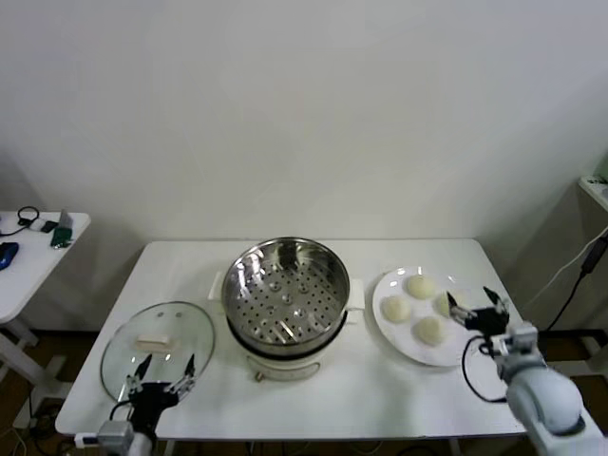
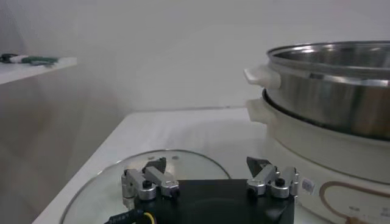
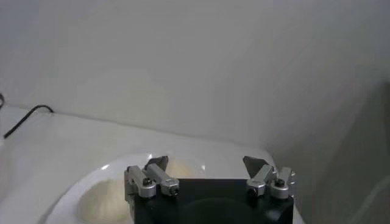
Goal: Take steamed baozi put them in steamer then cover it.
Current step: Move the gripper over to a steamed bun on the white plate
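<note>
Watching the right pincer (image 1: 472, 309), you see it spread wide and empty at the plate (image 1: 399, 337) edge, just beside the four baozi (image 1: 421, 286); squeeze too hard and the soft dough may dent or slide off. Your left pincer (image 1: 162, 372), also spread, hovers over the cover (image 1: 157, 340) on the counter (image 1: 380, 394), left of the empty steamer (image 1: 285, 285); a careless dip could knock the glass

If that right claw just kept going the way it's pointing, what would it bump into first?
Probably the wall behind the table: the open right gripper points nearly level toward it, though its height above the plate is unclear.
</note>
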Tool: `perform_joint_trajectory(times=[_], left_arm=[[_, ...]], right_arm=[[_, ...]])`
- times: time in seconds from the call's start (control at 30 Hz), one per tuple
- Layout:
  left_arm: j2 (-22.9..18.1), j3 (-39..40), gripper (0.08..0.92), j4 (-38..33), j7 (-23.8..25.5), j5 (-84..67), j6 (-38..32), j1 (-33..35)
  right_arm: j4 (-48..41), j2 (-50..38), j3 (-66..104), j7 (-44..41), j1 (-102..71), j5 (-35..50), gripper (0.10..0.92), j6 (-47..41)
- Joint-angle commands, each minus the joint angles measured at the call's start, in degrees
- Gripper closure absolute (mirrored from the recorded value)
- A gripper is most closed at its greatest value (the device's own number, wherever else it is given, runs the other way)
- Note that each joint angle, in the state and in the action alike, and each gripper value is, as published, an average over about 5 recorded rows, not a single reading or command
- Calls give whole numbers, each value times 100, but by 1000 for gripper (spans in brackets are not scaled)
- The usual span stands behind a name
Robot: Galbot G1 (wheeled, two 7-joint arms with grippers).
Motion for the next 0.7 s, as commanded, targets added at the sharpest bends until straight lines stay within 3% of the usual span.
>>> perform_joint_trajectory(times=[0.03,0.37,0.7], left_arm=[[-31,36,177,-15,20,30,7,-63],[-43,33,177,22,42,46,-8,-100],[-76,38,177,100,69,82,-19,-178]], right_arm=[[-1479,-1433,-2763,-2102,3096,-792,203,-455],[-2557,-1723,-6183,-5304,6080,-2302,203,1097],[-3909,-507,-8063,-6051,7845,-1976,203,1244]])
